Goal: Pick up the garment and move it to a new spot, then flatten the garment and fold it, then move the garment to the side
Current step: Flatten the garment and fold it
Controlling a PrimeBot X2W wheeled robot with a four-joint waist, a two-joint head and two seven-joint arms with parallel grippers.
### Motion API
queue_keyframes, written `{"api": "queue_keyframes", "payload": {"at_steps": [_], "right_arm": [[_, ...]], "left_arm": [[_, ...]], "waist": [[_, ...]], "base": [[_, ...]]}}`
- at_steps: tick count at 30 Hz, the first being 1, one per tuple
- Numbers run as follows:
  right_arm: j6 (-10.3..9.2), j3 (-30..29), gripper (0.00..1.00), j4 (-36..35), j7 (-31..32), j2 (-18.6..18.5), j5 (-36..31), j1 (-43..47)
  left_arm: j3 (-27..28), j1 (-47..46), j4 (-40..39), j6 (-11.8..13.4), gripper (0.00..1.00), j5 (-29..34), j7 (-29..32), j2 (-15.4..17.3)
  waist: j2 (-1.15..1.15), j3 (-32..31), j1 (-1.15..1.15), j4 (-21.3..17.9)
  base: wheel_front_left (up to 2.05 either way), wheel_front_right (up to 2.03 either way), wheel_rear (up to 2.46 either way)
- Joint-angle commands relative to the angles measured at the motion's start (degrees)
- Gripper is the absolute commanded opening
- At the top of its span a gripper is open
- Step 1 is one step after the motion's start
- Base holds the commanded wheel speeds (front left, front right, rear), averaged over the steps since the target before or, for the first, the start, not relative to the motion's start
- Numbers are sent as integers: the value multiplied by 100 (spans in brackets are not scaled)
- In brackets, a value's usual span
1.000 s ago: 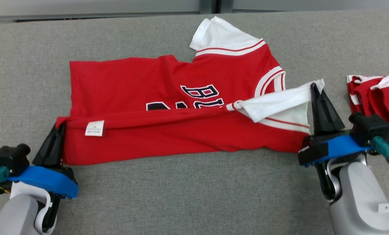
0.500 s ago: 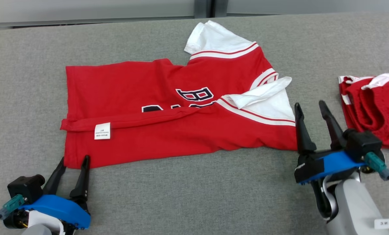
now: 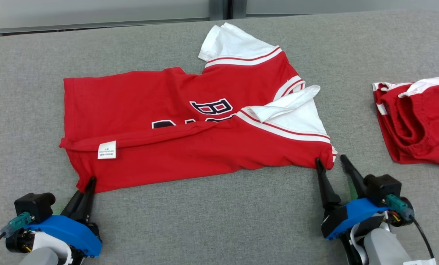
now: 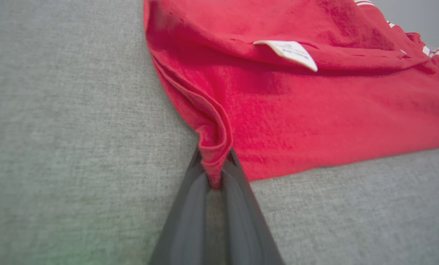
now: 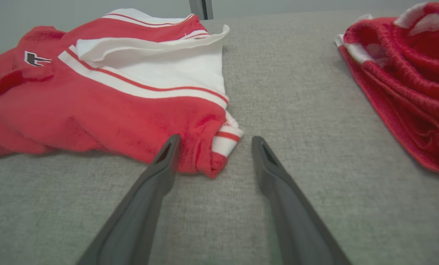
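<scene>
The garment [image 3: 190, 121] is a red jersey with white sleeves and dark lettering, lying on the grey table with its near long edge folded up over the front. My left gripper [image 3: 89, 181] is shut on the garment's near left corner [image 4: 213, 165], pinching a fold of red cloth. At the near right corner [image 5: 219, 147], my right gripper [image 3: 330, 159] stands open, its fingers on either side of the striped cuff edge and low over the table.
A second red and white garment [image 3: 418, 121] lies bunched at the right edge of the grey cloth-covered table [image 3: 219, 221]. A pale wall strip [image 3: 94, 14] runs along the table's far side.
Both grippers let go of the folded edge and dropped back to the near side. The left gripper then shut on the near left corner; the right moved up to the near right corner, open.
</scene>
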Motion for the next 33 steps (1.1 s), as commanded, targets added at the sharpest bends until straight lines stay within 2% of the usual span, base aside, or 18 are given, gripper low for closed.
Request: {"api": "queue_keyframes", "payload": {"at_steps": [1,4,5,6,7,15,27,33], "right_arm": [[0,50,100,89,-20,-18,34,-11],[0,160,100,548,3,-17,91,-120],[0,217,64,763,27,-13,114,-137],[0,274,35,935,41,-11,156,-184],[0,343,0,1035,43,-5,199,-234],[0,153,0,658,-12,-14,337,-402],[0,213,0,530,-12,-22,648,701],[0,222,0,450,-13,-23,764,1432]], "left_arm": [[-324,267,200,-18,0,-69,221,-213],[-386,228,181,-17,0,-141,221,-180],[-391,222,170,-17,0,-155,221,-174],[-390,221,153,-17,0,-179,220,-167],[-384,225,138,-17,0,-200,218,-172],[193,270,-67,-13,0,192,148,-115],[857,1122,308,-12,0,633,125,-688],[1112,1713,535,-12,0,794,125,-935]], "waist": [[3,7,1,31],[3,14,1,74],[3,15,1,89],[3,12,1,102],[3,2,1,119],[3,-344,1,126],[3,-1570,1,55],[3,-1832,1,51]], "base": [[0,0,0],[0,0,0],[0,0,0],[0,0,0],[0,0,0],[0,0,0],[0,0,0],[0,0,0]]}}
